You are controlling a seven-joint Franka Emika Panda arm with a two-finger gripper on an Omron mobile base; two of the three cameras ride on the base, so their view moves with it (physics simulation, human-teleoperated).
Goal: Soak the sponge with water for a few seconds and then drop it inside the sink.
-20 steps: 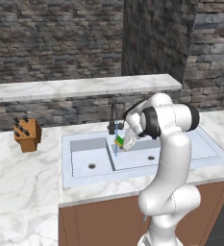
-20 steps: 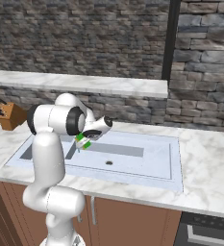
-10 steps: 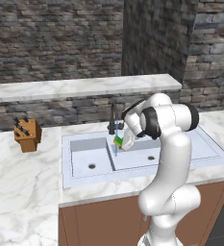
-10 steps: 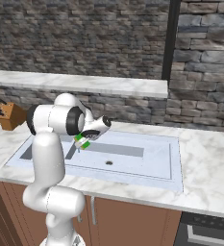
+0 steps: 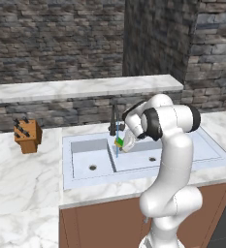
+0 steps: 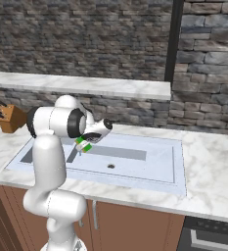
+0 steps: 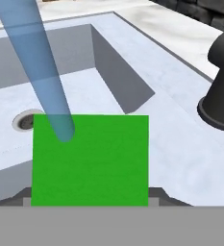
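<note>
At centre of the left base view, over the sink (image 5: 85, 180), gripper (image 5: 122, 143) clamped shut on the sponge (image 5: 119, 142). Across the hand view from upper left, water (image 7: 41, 72) landing on the sponge's green face, faucet base (image 7: 221, 93) at right edge.

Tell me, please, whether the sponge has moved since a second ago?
No. The sponge, held in the gripper, sits at the same spot beside the faucet, under the water.

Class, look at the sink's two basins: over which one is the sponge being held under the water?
The right-hand basin as seen from the left base view, just past the divider. The sponge sits under the water; the left basin lies clear of it.
</note>
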